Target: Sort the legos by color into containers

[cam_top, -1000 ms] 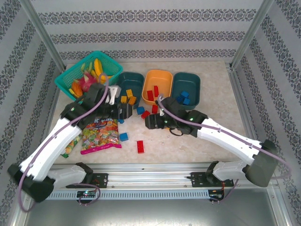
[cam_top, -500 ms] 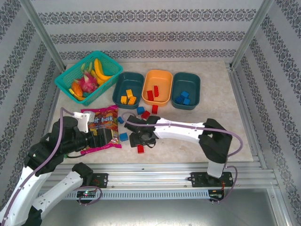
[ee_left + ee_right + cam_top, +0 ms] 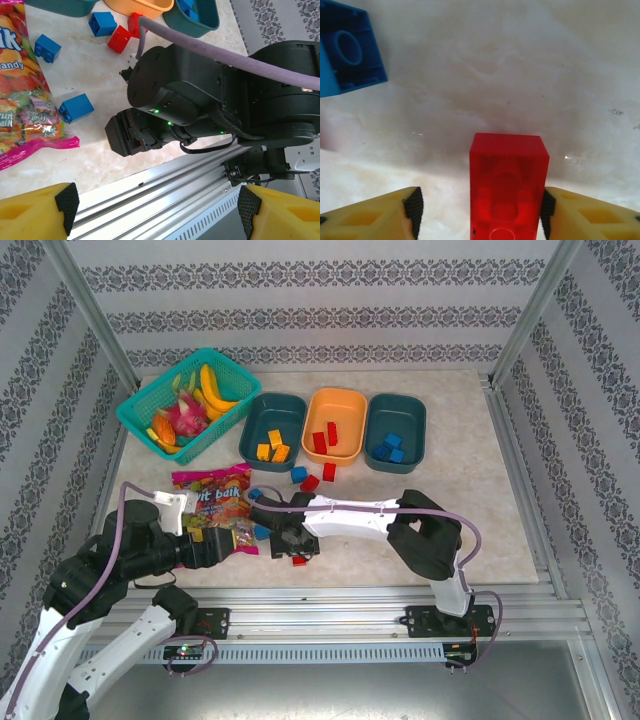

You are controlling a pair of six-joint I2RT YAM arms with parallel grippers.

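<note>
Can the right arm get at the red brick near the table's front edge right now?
Probably yes: the right gripper straddles the red brick, a finger on each side, and the nearest blue brick lies well clear.

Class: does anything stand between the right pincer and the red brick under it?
Nothing visible does. The red brick lies on the table between the fingers of the right pincer; a blue brick sits apart, up-left.
</note>
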